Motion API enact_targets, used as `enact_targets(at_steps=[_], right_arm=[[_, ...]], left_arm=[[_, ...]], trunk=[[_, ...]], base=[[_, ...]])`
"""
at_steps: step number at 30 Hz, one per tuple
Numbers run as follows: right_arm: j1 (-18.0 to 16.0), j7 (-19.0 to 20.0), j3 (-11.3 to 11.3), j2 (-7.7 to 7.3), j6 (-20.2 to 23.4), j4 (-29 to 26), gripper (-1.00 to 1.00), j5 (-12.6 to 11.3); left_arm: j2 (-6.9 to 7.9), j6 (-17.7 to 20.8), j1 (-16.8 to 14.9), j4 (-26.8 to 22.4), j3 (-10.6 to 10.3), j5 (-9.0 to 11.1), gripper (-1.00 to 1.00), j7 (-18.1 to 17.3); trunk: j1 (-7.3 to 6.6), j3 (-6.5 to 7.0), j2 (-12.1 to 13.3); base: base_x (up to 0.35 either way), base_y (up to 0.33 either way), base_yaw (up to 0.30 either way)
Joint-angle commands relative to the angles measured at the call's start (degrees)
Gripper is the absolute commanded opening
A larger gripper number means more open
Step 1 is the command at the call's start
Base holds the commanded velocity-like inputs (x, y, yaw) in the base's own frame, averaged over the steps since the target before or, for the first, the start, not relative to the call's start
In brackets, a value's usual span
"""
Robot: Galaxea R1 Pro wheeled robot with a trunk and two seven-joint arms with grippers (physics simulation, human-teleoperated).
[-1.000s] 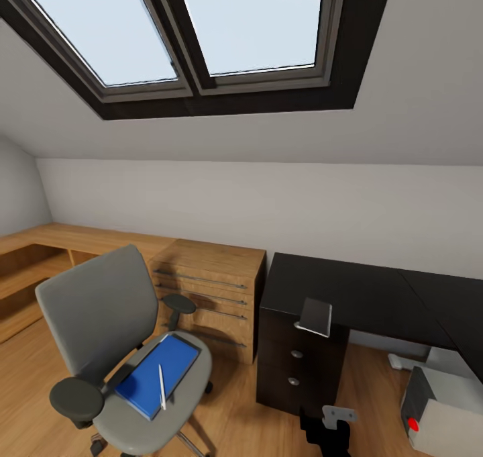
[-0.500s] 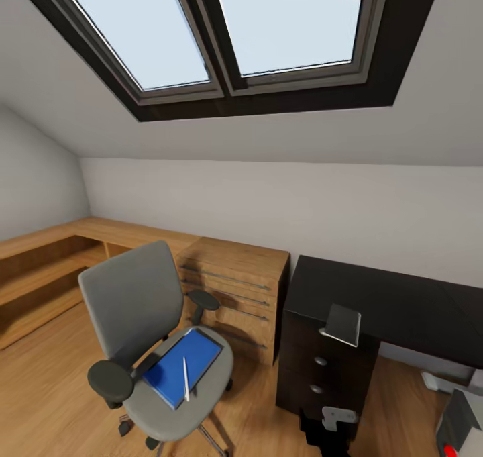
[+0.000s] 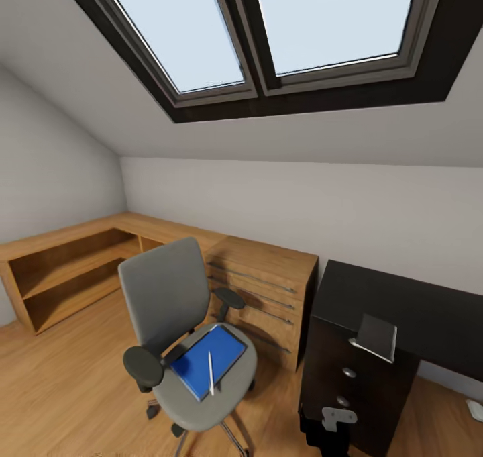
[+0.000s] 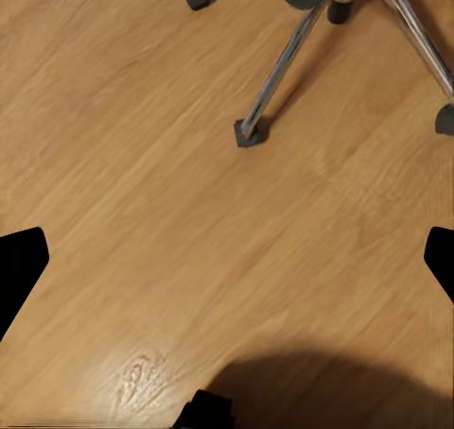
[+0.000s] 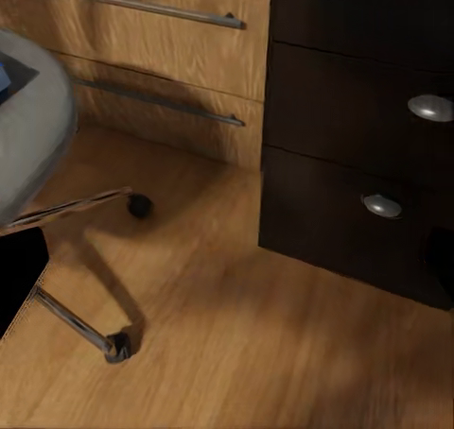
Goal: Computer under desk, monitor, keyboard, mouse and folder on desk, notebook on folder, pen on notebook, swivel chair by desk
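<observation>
The grey swivel chair (image 3: 168, 296) stands on the wood floor, left of the desk (image 3: 416, 313). The blue folder (image 3: 208, 361) lies on its seat with the white pen (image 3: 210, 372) on top. The dark notebook (image 3: 376, 336) rests at the near corner of the black desk top, overhanging the drawer unit (image 3: 349, 383). My left gripper (image 4: 227, 264) is open above bare floor, near the chair's metal legs (image 4: 276, 75). My right gripper (image 5: 227, 268) is open and low, between the chair seat (image 5: 33, 131) and the drawer unit (image 5: 369, 117).
A light-wood chest of drawers (image 3: 268, 286) stands between chair and desk, against the wall. A low wooden shelf unit (image 3: 64, 272) runs along the left wall. Sloped ceiling with skylights (image 3: 268, 27) overhead. Chair casters (image 5: 118, 346) sit close to my right gripper.
The head camera has turned left, so the whole picture slid right; the grey computer tower left the view at the right edge. Chair, folder, pen and notebook have not moved.
</observation>
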Motion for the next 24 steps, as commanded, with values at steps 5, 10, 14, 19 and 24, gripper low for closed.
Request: enact_targets(at_steps=[5,10,14,19,24], right_arm=[[-0.1,0.0,-0.4,0.07,-0.3,0.1,1.0,0.1],[-0.1,0.0,-0.4,0.02,-0.3,0.1,1.0,0.1],[-0.1,0.0,-0.4,0.01,-0.3,0.1,1.0,0.1],[-0.1,0.0,-0.4,0.0,-0.3,0.1,1.0,0.1],[0.0,0.0,-0.4,0.0,-0.3,0.1,1.0,0.1]], left_arm=[[0.92,-0.1,-0.1,0.0,0.7,0.5,1.0,0.5],[1.8,-0.3,-0.1,0.0,6.0,0.6,1.0,0.5],[1.97,-0.4,-0.1,0.0,8.5,0.6,1.0,0.4],[2.22,-0.4,-0.1,0.0,9.6,0.6,1.0,0.4],[2.32,-0.4,-0.1,0.0,9.9,0.6,1.0,0.4]], trunk=[[0.0,-0.07,0.0],[0.0,-0.07,0.0],[0.0,-0.07,0.0],[0.0,-0.07,0.0],[0.0,-0.08,0.0]], base=[[0.0,0.0,0.277],[0.0,0.0,0.277],[0.0,0.0,0.277],[0.0,0.0,0.277],[0.0,0.0,0.276]])
